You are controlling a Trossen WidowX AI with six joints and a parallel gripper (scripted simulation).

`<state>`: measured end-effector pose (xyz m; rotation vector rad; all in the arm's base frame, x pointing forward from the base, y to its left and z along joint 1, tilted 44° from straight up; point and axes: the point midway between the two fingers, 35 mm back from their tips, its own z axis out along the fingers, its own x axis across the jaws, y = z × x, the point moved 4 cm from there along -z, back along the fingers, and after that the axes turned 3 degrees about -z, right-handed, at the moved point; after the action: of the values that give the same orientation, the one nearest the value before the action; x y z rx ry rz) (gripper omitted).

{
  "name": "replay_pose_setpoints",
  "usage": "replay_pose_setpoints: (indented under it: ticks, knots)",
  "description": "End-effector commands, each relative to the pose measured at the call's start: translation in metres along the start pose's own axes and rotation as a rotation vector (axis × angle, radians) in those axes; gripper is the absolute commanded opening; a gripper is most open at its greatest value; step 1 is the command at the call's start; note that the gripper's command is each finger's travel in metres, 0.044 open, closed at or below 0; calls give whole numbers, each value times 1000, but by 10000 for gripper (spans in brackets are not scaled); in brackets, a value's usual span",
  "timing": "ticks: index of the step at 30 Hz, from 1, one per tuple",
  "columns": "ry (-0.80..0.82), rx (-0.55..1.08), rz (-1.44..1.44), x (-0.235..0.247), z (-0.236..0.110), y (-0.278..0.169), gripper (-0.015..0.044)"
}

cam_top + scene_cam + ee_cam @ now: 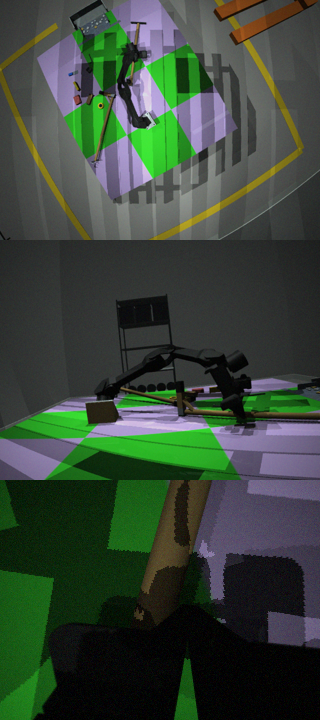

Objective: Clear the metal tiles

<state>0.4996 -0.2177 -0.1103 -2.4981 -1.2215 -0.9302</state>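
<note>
Lying low, scraper [134,52] points its blade wide of the catch box [90,21].

- A workshop or factory floor: bare grey concrete floor [258,206] and plain dark walls with no windows.
- Yellow safety tape [271,85] marks out a work cell on the floor around the bench [206,121], on every side of the end effector [133,52].
- Two orange beams [266,21] lie on the floor outside the tape, well apart from the end effector.
- A dark metal shelf rack [119,325] stands by the wall behind the arm, a row of dark round things at its foot.
- Near the end effector, long wooden-handled tools [104,126] and small loose parts [77,99] lie on the checked bench.
</note>
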Motion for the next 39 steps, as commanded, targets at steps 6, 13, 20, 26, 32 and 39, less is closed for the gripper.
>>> replay_pose_setpoints:
  ticks: [6, 13, 20, 26, 32, 39]
  knots:
    - [5, 0, -7, 13, 3, 2, 0]
    - [8, -2, -10, 20, 4, 4, 0]
    - [10, -3, -12, 26, 4, 5, 0]
    - [7, -10, -10, 21, -2, 7, 0]
    - [8, -26, -16, 20, -22, 14, 0]
    - [8, -23, -21, 16, -33, 15, 0]
